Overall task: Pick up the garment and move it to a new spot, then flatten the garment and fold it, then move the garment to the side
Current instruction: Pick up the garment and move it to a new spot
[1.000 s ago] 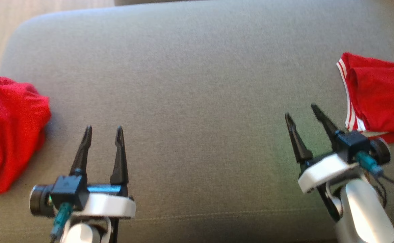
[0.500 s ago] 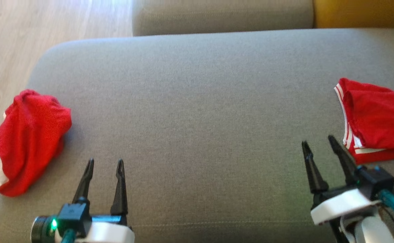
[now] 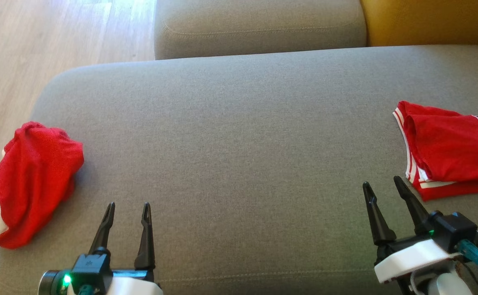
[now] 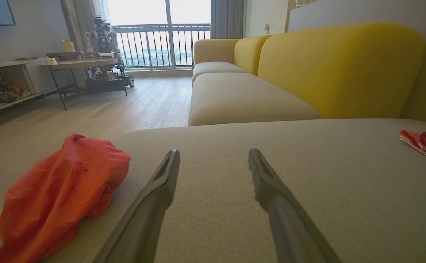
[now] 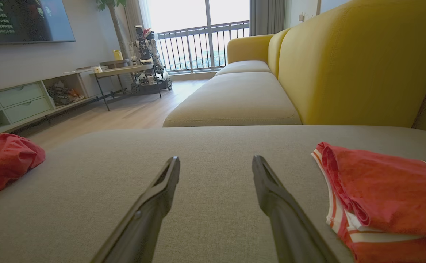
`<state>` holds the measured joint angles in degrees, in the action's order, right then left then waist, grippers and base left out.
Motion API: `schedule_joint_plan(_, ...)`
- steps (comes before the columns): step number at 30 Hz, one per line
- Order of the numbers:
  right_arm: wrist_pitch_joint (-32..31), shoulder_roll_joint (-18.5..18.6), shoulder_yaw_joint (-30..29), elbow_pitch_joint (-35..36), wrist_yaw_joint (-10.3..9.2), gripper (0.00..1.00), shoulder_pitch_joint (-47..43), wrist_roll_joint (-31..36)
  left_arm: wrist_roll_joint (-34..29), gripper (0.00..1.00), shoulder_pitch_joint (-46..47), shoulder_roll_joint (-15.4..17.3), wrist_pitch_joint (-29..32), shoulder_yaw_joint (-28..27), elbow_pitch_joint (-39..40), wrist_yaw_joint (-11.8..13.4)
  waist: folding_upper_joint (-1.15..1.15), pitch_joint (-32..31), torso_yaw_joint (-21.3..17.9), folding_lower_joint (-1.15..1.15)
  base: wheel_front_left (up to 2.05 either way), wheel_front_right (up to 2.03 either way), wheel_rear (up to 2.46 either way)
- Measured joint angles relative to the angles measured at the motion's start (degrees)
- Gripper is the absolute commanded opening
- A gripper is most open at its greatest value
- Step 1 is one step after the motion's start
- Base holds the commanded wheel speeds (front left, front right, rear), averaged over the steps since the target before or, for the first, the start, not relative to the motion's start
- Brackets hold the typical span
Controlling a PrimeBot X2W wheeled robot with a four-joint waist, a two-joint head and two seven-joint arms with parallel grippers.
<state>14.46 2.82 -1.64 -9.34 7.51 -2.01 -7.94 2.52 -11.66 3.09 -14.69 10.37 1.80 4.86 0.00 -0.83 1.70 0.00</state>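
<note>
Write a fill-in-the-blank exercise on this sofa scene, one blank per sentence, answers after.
1. The crumpled red garment lies at the robot's ____ end of the grey cushion.
2. The right gripper stands near the ____ red jersey with white trim.
3. The left gripper has its jaws ____, holding nothing.
4. The sofa back behind the cushion is ____.
Missing words: left; folded; open; yellow.
</note>
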Motion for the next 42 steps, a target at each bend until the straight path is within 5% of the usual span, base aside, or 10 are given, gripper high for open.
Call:
schedule_joint_plan(15, 0.0, -0.1, 0.8, 0.3, 0.0, 1.0, -0.7, -0.5, 0.0, 1.0, 0.0, 0.0, 0.0, 0.0, -0.2, 1.2, 0.0, 0.3, 3.6, 0.0, 0.0, 0.0, 0.0)
schedule_joint_plan(32, 0.0, -0.2, 2.0, 1.0, 0.0, 1.0, -2.3, -1.7, 0.2, 1.0, -1.2, 0.0, 0.0, -0.1, 1.5, 1.7, 0.0, -0.2, 19.1, 0.0, 0.0, 0.0, 0.0)
schedule_joint_plan(42, 0.0, -0.3, 2.5, 1.0, 0.0, 1.0, -2.2, -1.8, 0.4, 1.0, -1.4, 0.1, 0.0, -0.5, 1.9, 1.8, 0.0, 1.1, 24.3, 0.0, 0.0, 0.0, 0.0)
